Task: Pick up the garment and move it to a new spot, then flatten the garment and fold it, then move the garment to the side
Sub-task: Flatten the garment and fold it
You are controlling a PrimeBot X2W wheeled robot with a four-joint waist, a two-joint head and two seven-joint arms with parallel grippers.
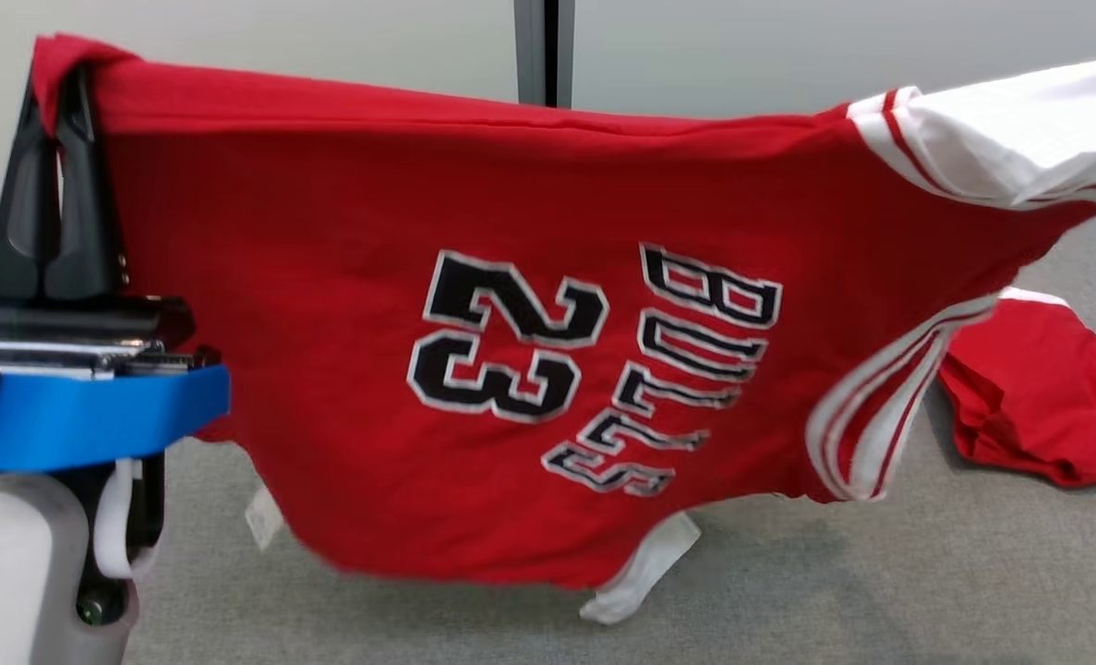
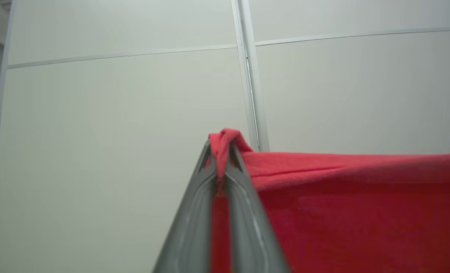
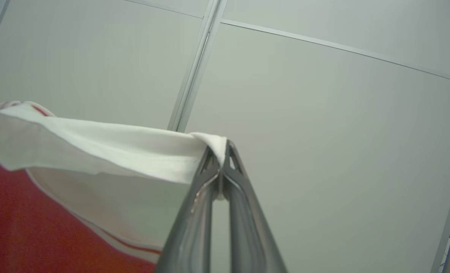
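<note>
The garment (image 1: 344, 305) is a red jersey with white striped sleeves and black "BULLS 23" lettering. It hangs stretched in the air above the grey surface (image 1: 788, 591). My left gripper (image 1: 56, 92) is shut on its red corner at the upper left; the left wrist view shows the red cloth (image 2: 342, 197) pinched between the left gripper's (image 2: 221, 151) tips. In the right wrist view my right gripper (image 3: 221, 149) is shut on the edge of a white sleeve (image 3: 107, 144). That sleeve (image 1: 1018, 129) runs off the head view's right side.
A second red piece of clothing (image 1: 1037, 397) lies crumpled on the grey surface at the right. A pale partition wall with a dark vertical post (image 1: 544, 51) stands behind. My left forearm with a blue band (image 1: 86, 416) fills the lower left.
</note>
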